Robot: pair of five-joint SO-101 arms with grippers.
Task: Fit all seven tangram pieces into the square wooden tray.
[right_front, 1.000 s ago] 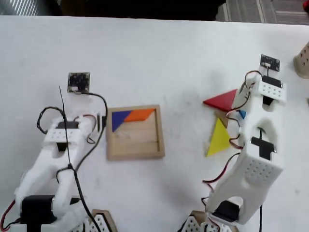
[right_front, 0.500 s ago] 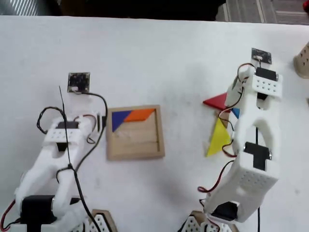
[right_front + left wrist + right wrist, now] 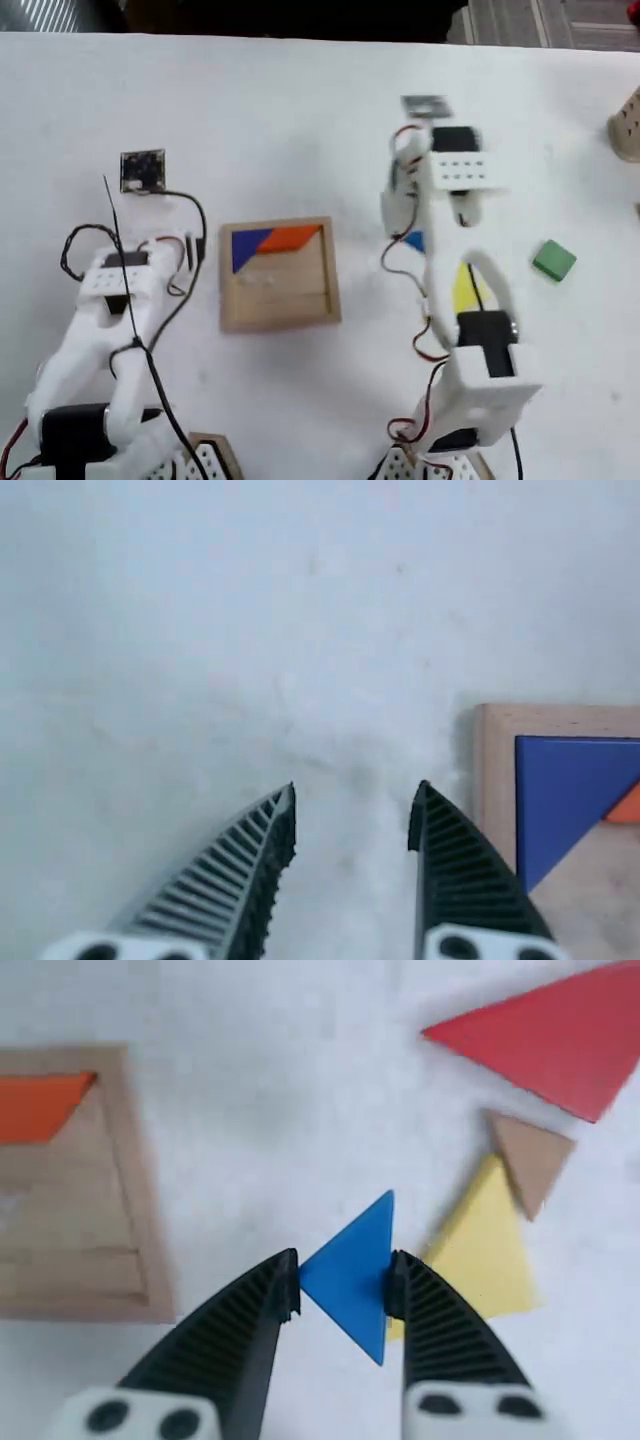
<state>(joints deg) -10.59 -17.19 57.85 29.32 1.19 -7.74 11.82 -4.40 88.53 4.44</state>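
Found right gripper (image 3: 342, 1285) clamped on small blue triangle (image 3: 352, 1270), apparently just above counter (image 3: 300, 120), near yellow triangle (image 3: 490, 1250). Found left gripper (image 3: 355, 815) spread, holding nothing, beside wooden tray (image 3: 280, 318). Noted blue piece (image 3: 247, 245) and orange piece (image 3: 293, 237) seated inside.

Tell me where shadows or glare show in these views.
High view: the table is bright and evenly lit, with only a faint shadow along the tray. Left wrist view: soft grey shading on the table by the left gripper. Right wrist view: no glare on the blue triangle.
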